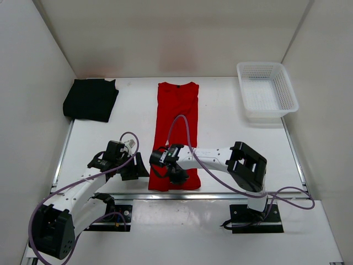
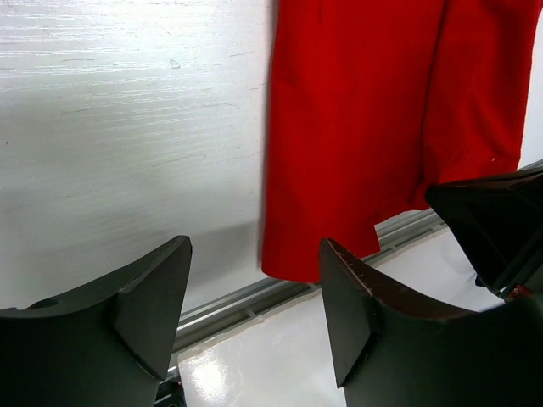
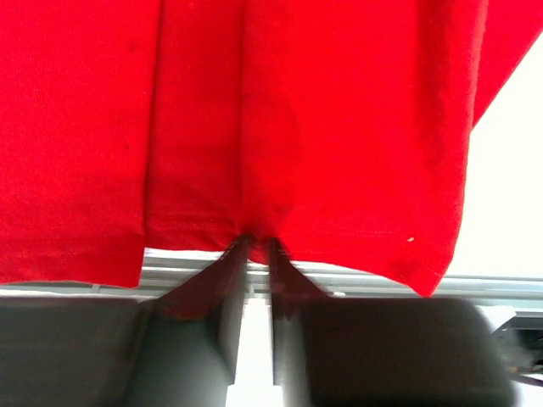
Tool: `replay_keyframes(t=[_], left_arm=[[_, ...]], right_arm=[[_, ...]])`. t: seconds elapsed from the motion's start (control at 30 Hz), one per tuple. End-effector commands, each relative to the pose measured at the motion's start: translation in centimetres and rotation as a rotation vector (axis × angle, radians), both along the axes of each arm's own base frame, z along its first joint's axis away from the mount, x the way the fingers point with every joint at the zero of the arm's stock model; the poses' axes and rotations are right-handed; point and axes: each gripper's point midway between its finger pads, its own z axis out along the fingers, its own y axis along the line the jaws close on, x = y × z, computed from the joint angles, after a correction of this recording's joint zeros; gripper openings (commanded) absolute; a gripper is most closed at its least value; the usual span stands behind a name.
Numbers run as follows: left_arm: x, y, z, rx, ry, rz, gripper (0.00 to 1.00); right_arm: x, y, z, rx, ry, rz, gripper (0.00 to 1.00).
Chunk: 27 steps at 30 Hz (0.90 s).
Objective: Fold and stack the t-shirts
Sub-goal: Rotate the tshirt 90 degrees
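Observation:
The red t-shirt (image 1: pixel 177 110) lies as a long narrow strip down the middle of the table, collar at the far end. My right gripper (image 1: pixel 171 175) is at its near hem, jaws pinched on a bit of the red cloth (image 3: pixel 297 110); the right wrist view has the hem bunched between the fingertips of this gripper (image 3: pixel 257 244). My left gripper (image 1: pixel 137 168) stands open just left of the shirt's near left corner (image 2: pixel 356 127), nothing between its fingers (image 2: pixel 153 305). The black t-shirt (image 1: pixel 91 99) lies folded at the far left. No orange t-shirt is in view.
A white mesh basket (image 1: pixel 260 64) stands at the far right corner. A metal rail (image 1: pixel 220 196) runs along the table's near edge, just under the shirt's hem. White walls close in the table on three sides.

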Motion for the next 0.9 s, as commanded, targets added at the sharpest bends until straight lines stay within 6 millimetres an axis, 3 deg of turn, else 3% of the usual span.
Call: replay_keyframes(t=[0.0,0.07,0.3,0.6,0.87], left_arm=[[0.0,-0.3,0.1,-0.012,-0.003,-0.017,0.72],[0.1,-0.2,0.1,-0.01,-0.006,-0.012,0.72],[0.0,-0.3,0.0,-0.009,-0.006,-0.02,0.72],[0.0,-0.5,0.3,-0.019,-0.017,-0.032,0.72],[0.1,-0.4,0.2,-0.011,-0.015,-0.022,0.72]], right_arm=[[0.3,0.5,0.6,0.01,-0.022,-0.002,0.06],[0.1,0.5,0.4,0.014,-0.016,0.001,0.06],[0.1,1.3,0.9,0.056,-0.023,-0.004,0.24],[-0.5,0.4,-0.7,-0.067,0.024,0.021,0.24],[-0.5,1.0,-0.6,-0.068,0.024,0.031,0.23]])
